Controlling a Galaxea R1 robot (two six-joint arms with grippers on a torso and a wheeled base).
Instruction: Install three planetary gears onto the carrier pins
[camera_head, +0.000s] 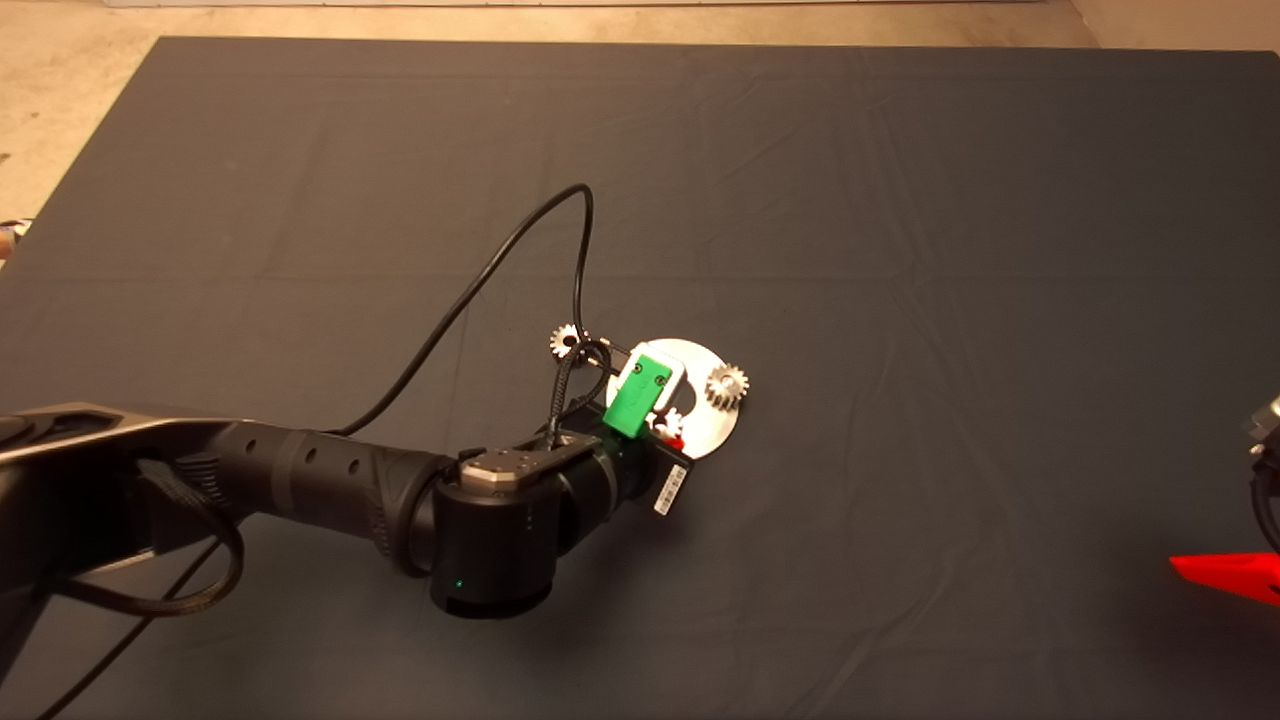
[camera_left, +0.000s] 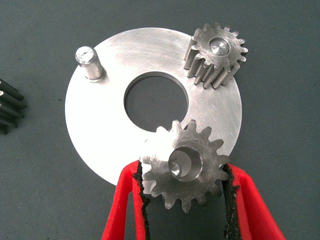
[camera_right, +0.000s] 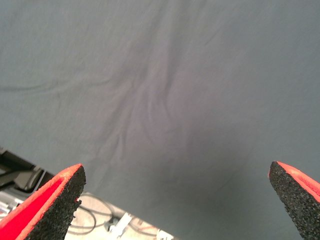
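The worktop (camera_head: 900, 200) is covered with a dark grey mat, plain, without pattern; beyond its edge the floor (camera_head: 60, 60) is pale beige. The disc (camera_left: 105, 135) is shiny silver with fine brushed lines. The bare pin (camera_left: 89, 62) on it is the same silver colour. The gear on the far pin (camera_left: 217, 54) and the gear between the fingers (camera_left: 185, 167) are silver-grey, with darker shadows between the teeth. A third gear (camera_head: 564, 341) on the mat is also silvery. The left tool (camera_left: 185, 200) has red fingers (camera_left: 250, 210) with black pads and a green body. The right tool (camera_right: 175, 200) has the same red fingers (camera_right: 35, 210) with black pads. The arm (camera_head: 300, 480) and its cable (camera_head: 480, 280) are black.
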